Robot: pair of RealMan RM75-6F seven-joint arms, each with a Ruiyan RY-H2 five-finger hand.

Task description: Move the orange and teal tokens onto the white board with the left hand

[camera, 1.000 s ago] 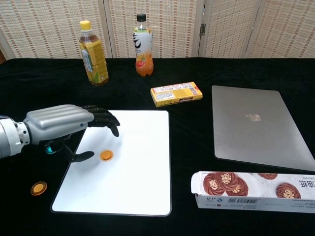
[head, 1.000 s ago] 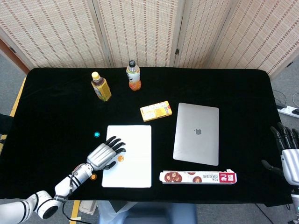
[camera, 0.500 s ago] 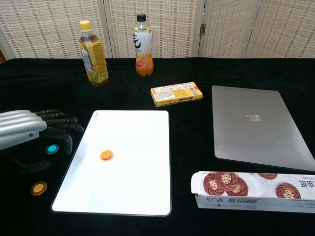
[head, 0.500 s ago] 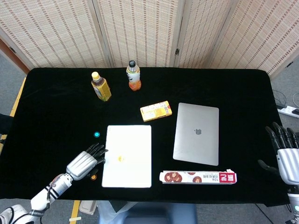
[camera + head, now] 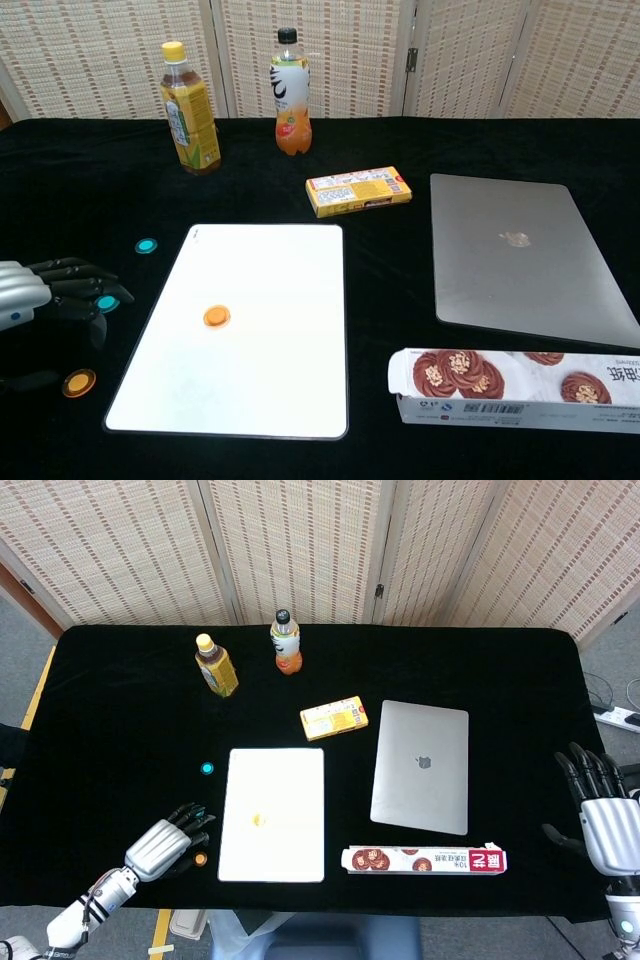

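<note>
Your left hand (image 5: pixel 35 290) sits at the far left of the chest view, low over the black table (image 5: pixel 90 180), fingers spread and holding nothing; in the head view it shows at the lower left (image 5: pixel 165 842). Just below its fingers in the chest view lies an orange token (image 5: pixel 79 382) on the cloth, off the white board (image 5: pixel 260 380), near the board's lower left corner. A teal token (image 5: pixel 106 302) lies right at your fingertips; whether they touch it you cannot tell from these views. A second teal token (image 5: pixel 147 245) lies further up, near the board's upper left corner and apart from the hand. On the board itself, left of its middle, one orange token (image 5: pixel 216 316) already rests.

At the top of the frame stand two bottles, upright: a yellow-capped tea bottle (image 5: pixel 189 108) and, to its right, a black-capped orange drink bottle (image 5: pixel 289 92). Right of the board's top edge lies a yellow box (image 5: pixel 358 190). Further right a closed silver laptop (image 5: pixel 520 260) lies flat, and below it a long biscuit box (image 5: pixel 515 388) lies on its side at the lower right.

Your right hand (image 5: pixel 603 810) shows only in the head view, at the right edge over the table's right side, fingers apart and empty
</note>
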